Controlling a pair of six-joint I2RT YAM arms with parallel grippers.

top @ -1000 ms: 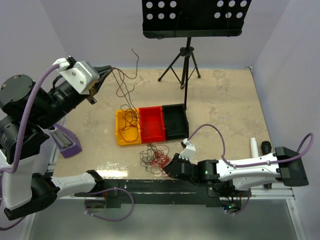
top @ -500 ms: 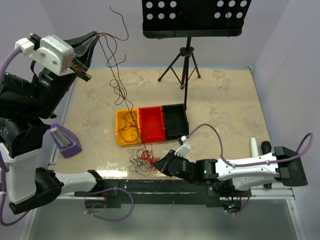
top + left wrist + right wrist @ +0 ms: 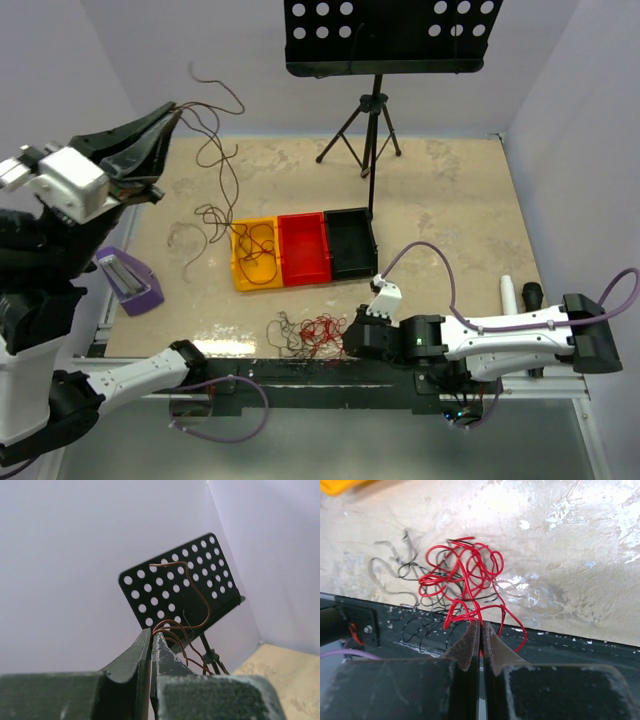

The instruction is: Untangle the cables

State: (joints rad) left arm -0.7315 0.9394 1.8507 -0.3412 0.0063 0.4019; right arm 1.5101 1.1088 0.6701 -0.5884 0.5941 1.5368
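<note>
A tangle of red and black cables (image 3: 308, 330) lies at the table's near edge. My right gripper (image 3: 350, 335) is low beside it, shut on a red strand; in the right wrist view the gripper (image 3: 481, 625) pinches that strand just below the tangle (image 3: 462, 575). My left gripper (image 3: 175, 110) is raised high at the far left, shut on a thin brown cable (image 3: 207, 214). That cable curls down from the tips to the table and into the yellow bin (image 3: 240, 275). In the left wrist view brown loops (image 3: 200, 596) rise from the closed gripper (image 3: 151, 632).
A red bin (image 3: 303, 248) and a black bin (image 3: 350, 243) stand in a row right of the yellow one. A music stand (image 3: 372, 110) stands at the back. A purple holder (image 3: 132, 283) sits at the left edge, and a white tube (image 3: 508, 292) lies at the right.
My left gripper swung left and higher in the top view. The brown cable came free of the tangle and now trails by the yellow bin. The right gripper shifted slightly right.
</note>
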